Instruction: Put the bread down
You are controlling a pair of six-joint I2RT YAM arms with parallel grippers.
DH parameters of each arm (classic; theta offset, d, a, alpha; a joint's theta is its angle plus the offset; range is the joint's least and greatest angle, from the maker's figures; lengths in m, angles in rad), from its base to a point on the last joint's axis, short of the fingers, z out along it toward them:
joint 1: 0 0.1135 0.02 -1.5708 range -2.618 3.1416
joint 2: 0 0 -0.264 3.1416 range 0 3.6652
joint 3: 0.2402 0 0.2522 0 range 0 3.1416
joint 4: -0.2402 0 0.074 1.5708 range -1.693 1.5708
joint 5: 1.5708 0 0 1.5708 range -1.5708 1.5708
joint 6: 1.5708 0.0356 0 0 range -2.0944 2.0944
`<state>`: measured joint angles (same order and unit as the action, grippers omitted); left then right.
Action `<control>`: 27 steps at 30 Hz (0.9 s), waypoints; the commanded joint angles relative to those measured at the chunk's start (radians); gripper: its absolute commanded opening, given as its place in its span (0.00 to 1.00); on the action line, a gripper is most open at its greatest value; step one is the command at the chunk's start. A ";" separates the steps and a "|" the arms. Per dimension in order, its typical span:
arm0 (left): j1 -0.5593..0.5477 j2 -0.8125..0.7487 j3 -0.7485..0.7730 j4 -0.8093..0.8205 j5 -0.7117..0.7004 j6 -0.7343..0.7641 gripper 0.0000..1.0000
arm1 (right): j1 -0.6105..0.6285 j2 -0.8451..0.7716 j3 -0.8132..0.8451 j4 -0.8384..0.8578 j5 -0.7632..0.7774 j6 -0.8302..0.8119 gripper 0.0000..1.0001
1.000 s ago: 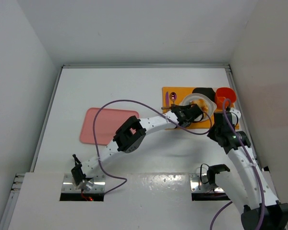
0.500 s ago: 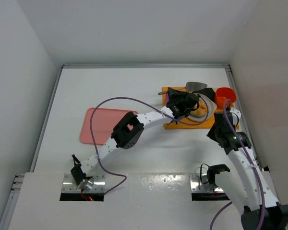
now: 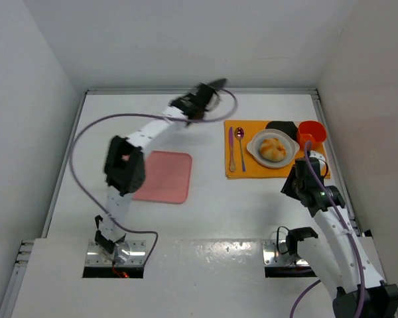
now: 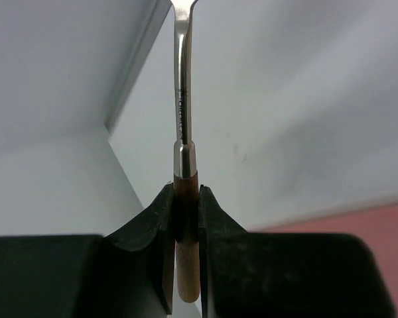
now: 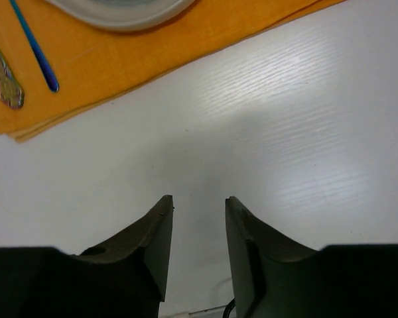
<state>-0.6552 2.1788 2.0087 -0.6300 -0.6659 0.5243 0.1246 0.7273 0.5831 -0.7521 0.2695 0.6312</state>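
Note:
The bread (image 3: 273, 148), a golden-brown knotted bun, lies on a white plate (image 3: 255, 147) on the orange placemat (image 3: 252, 169). My left gripper (image 3: 200, 101) is at the table's far edge, well left of the plate. It is shut on the wooden handle (image 4: 184, 199) of a metal spatula (image 4: 182, 79) whose blade (image 3: 216, 84) points to the back wall. My right gripper (image 3: 297, 183) is open and empty, just near of the placemat's front right corner. In the right wrist view the right gripper (image 5: 198, 202) hovers over bare table, with the plate's rim (image 5: 119, 18) at the top.
An orange cup (image 3: 311, 132) and a black object (image 3: 280, 127) stand at the placemat's back right. A spoon (image 3: 240, 146) and another utensil (image 3: 231, 149) lie on its left side. A pink mat (image 3: 166, 177) lies left of centre. Walls close in on three sides.
My left arm has swung away from the plate to the far back with the spatula in its jaws. The bread now lies uncovered on the plate. The right arm has barely moved.

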 commanded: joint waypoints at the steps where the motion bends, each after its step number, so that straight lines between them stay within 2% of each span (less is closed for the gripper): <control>1: 0.292 -0.282 -0.171 -0.259 0.304 -0.279 0.00 | -0.006 -0.044 -0.063 0.072 -0.130 -0.057 0.38; 4: 0.458 -0.445 -0.365 -0.277 0.390 -0.299 0.00 | -0.009 -0.066 -0.107 0.073 -0.167 -0.054 0.48; 5: 0.561 -0.486 -0.512 -0.246 0.422 -0.288 0.00 | -0.010 -0.068 -0.123 0.062 -0.170 -0.057 0.56; 7: 0.665 -0.585 -0.644 -0.211 0.459 -0.273 0.00 | -0.009 -0.078 -0.149 0.050 -0.173 -0.051 0.63; 8: 0.768 -0.605 -0.745 -0.198 0.507 -0.258 0.00 | -0.010 -0.088 -0.155 0.048 -0.177 -0.050 0.70; 10: 0.866 -0.628 -0.830 -0.177 0.554 -0.238 0.00 | -0.009 -0.103 -0.179 0.036 -0.182 -0.047 0.76; 11: 0.947 -0.637 -0.908 -0.153 0.577 -0.219 0.00 | -0.010 -0.109 -0.180 0.024 -0.184 -0.044 0.82; 14: 1.076 -0.617 -1.020 -0.102 0.615 -0.193 0.00 | -0.011 -0.137 -0.200 0.014 -0.184 -0.034 0.90; 17: 1.160 -0.568 -1.054 -0.091 0.658 -0.181 0.00 | -0.010 -0.149 -0.215 0.008 -0.188 -0.036 0.93; 21: 1.204 -0.508 -1.055 -0.091 0.700 -0.181 0.00 | -0.013 -0.170 -0.226 0.002 -0.200 -0.038 0.99; 25: 1.204 -0.498 -1.055 -0.091 0.700 -0.190 0.00 | -0.013 -0.204 -0.235 -0.006 -0.200 -0.042 0.99; 27: 1.204 -0.488 -1.055 -0.091 0.709 -0.190 0.03 | -0.010 -0.229 -0.236 -0.029 -0.184 -0.047 0.99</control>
<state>0.5438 1.6718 0.9401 -0.7246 -0.0105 0.3313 0.1192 0.5240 0.3489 -0.7696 0.0780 0.5869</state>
